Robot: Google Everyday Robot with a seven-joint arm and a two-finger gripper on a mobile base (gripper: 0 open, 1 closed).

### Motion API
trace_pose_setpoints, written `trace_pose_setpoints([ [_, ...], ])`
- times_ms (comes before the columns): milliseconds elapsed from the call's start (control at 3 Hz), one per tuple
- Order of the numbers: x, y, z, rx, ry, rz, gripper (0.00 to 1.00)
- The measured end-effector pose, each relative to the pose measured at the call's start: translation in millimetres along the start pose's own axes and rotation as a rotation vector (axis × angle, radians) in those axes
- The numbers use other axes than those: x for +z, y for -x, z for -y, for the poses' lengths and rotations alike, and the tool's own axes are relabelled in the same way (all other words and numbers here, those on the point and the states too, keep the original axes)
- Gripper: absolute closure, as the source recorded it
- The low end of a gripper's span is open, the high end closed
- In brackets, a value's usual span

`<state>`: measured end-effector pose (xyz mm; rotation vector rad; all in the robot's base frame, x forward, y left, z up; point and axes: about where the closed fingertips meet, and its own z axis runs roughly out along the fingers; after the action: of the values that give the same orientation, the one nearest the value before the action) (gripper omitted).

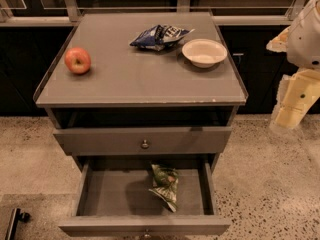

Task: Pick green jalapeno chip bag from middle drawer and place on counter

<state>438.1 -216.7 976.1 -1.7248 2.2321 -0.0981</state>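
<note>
The green jalapeno chip bag [165, 186] lies crumpled on the floor of the open middle drawer [115, 194], right of centre. The drawer is pulled out toward me, its front edge at the bottom of the view. The grey counter [135, 74] is the cabinet top above it. My gripper [295, 106] hangs at the far right edge of the view, beside the cabinet and well above and right of the drawer. It holds nothing that I can see.
On the counter sit a red apple [77, 60] at the left, a dark blue chip bag [159, 36] at the back and a white bowl [204, 52] at the right. A closed upper drawer front [144, 141] with a round knob sits above the open drawer. Speckled floor surrounds the cabinet.
</note>
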Motion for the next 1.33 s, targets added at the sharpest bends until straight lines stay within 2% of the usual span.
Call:
trace_pose_setpoints([
  [333, 0.0, 0.0, 0.0, 0.0, 0.0, 0.0, 0.0],
  [667, 6.2, -1.0, -1.7, 0.027, -0.012, 0.025, 0.0],
  [1000, 32.5, 4.6, -13.3, 0.08, -0.014, 0.081, 0.0],
  [1333, 78.2, 14.8, -24.0, 0.12, 0.015, 0.148, 0.0],
])
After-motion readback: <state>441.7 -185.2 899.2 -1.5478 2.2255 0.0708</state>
